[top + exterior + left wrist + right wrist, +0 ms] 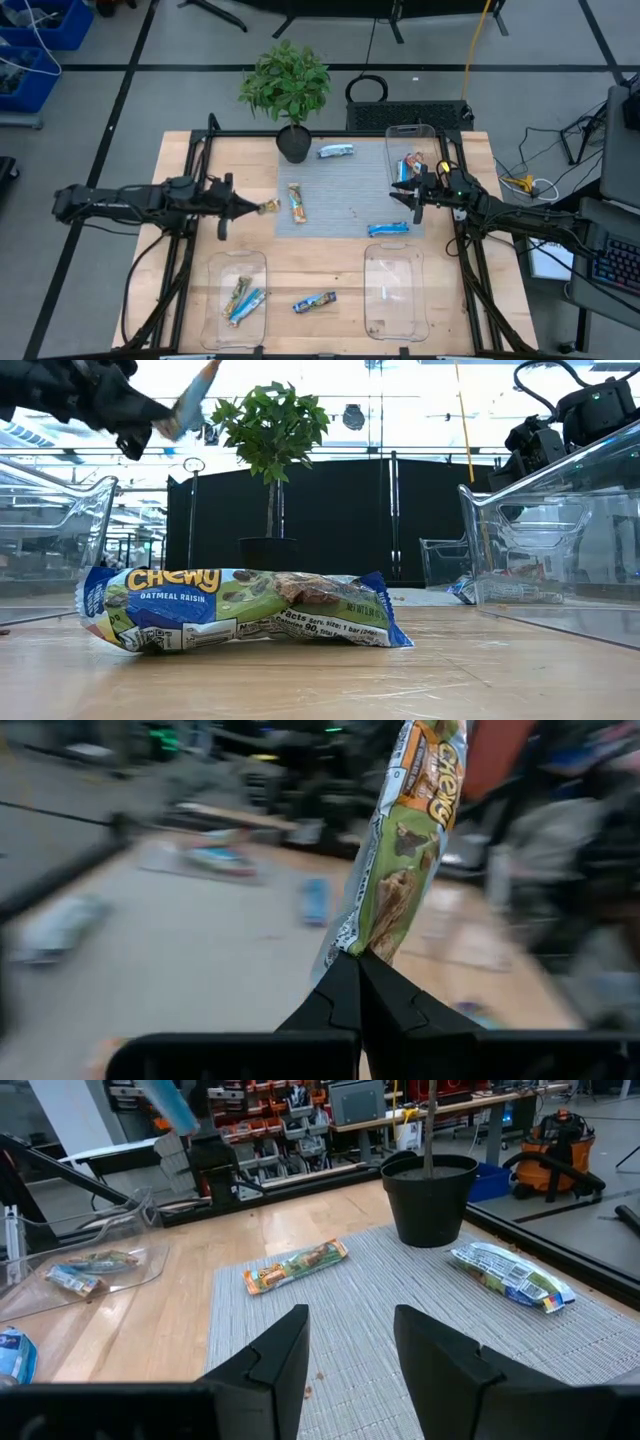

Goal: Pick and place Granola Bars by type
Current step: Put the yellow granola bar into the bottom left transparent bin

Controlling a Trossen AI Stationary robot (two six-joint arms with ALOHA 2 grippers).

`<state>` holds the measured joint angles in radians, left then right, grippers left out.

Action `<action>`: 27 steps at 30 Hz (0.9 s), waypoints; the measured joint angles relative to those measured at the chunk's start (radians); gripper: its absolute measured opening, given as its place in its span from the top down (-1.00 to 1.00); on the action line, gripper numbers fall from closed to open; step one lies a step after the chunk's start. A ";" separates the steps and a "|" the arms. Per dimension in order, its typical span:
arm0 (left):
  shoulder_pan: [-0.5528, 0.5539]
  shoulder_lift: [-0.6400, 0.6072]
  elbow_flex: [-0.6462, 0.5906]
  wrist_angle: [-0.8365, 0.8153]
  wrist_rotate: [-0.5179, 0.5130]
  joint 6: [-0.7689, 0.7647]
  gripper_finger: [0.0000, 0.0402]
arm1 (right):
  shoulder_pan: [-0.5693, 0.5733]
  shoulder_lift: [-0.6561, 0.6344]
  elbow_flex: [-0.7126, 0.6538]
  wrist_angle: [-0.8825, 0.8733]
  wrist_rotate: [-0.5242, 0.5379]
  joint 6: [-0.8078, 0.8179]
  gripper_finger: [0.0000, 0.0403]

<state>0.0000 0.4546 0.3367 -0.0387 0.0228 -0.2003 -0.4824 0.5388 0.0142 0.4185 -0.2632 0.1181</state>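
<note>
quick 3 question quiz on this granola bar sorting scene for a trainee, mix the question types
1. True or false: the left tool is shut on a granola bar and holds it above the table.
2. Multiple choice: the right tool is A) shut on a blue bar, B) open and holding nothing, C) out of view.
3. Fill in: the potted plant stands at the far edge of the grey ____.

Key
1. True; the left wrist view shows the fingers closed on the wrapper's end.
2. B; it hovers over the grey mat near the right-hand far tray.
3. mat
</note>
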 joint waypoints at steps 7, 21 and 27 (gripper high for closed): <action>-0.102 -0.037 0.000 0.009 0.177 -0.228 1.00 | 0.000 0.000 0.000 -0.001 0.000 0.014 0.31; -0.365 -0.005 0.031 0.041 0.026 -0.111 1.00 | 0.000 0.000 0.000 -0.001 0.000 0.027 0.31; -0.555 -0.005 0.092 -0.025 -0.364 0.099 1.00 | 0.000 0.000 0.000 -0.007 -0.001 0.027 0.31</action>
<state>-0.5546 0.4496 0.4282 -0.0637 -0.3416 -0.1017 -0.4824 0.5388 0.0143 0.4114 -0.2638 0.1452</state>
